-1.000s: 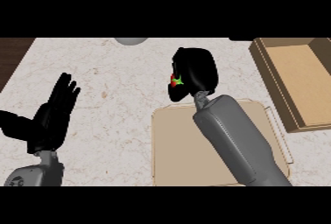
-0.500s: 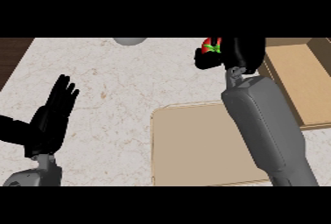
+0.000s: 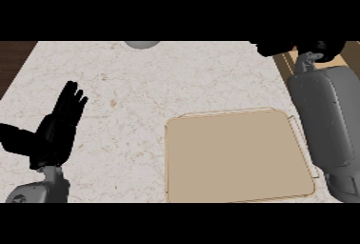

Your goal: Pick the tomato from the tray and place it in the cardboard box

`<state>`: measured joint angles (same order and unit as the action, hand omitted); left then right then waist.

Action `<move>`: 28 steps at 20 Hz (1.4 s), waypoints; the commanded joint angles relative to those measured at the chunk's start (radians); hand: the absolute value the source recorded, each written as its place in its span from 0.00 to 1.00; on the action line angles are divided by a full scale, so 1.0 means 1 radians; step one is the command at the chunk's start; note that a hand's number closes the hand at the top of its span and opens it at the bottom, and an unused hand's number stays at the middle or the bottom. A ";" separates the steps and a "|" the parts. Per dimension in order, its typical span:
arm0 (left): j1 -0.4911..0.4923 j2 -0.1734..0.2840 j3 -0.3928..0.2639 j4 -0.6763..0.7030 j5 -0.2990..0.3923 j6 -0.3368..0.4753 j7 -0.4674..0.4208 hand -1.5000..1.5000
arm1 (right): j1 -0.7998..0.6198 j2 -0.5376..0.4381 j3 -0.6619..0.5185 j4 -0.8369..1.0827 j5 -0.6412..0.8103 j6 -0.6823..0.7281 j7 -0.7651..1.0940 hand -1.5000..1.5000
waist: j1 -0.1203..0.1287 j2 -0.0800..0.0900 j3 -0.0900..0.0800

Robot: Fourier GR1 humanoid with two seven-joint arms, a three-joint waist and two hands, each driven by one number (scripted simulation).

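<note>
The desk (image 3: 141, 86) is seen from steeply above, a pale speckled stone top that fills most of the view, with a strip of dark wood shown at its left edge. A tan tray (image 3: 235, 155) with rounded corners and a thin raised rim is laid flat on the desk at lower centre-right, and nothing is seen lying on its bare surface. The right grey forearm (image 3: 327, 124) is stretched up along the view's right side, passing beside the tray's right rim. At its end, the right robot hand (image 3: 295, 46) is seen as a dark shape at the top right, cut by the upper edge of the scene; whether it is clenched or released cannot be told. A small brown piece of the cardboard box (image 3: 285, 59) is shown just beside that robot hand, most of it hidden behind the arm. The tomato cannot be made out anywhere. The left robot hand (image 3: 56, 131) is held released near the left edge, fingers straight and pointing up, grasping nothing. A small grey rounded object (image 3: 143, 44) is shown at the desk's far edge.
</note>
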<state>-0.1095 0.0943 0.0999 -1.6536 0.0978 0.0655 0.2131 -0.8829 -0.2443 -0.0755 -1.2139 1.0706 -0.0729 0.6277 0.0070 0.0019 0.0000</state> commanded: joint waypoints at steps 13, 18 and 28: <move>-0.003 -0.009 -0.015 0.007 0.002 -0.017 -0.022 0.50 | -0.066 -0.296 -0.159 0.597 0.028 -0.212 -0.359 1.00 | 0.023 0.010 0.001; -0.052 -0.019 -0.018 0.035 -0.025 0.018 -0.019 0.50 | -0.056 -0.311 -0.065 0.738 0.134 -0.021 -0.290 1.00 | 0.036 0.019 0.000; -0.066 -0.032 -0.042 0.005 -0.024 0.022 0.024 0.50 | -0.033 -0.363 -0.237 0.859 -0.014 -0.256 -0.558 0.00 | 0.036 0.020 0.005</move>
<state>-0.1596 0.0722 0.0708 -1.6406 0.0851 0.0724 0.2205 -0.9473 -0.6053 -0.2612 -0.3488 1.1018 -0.1838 0.1762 0.0469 0.0210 0.0034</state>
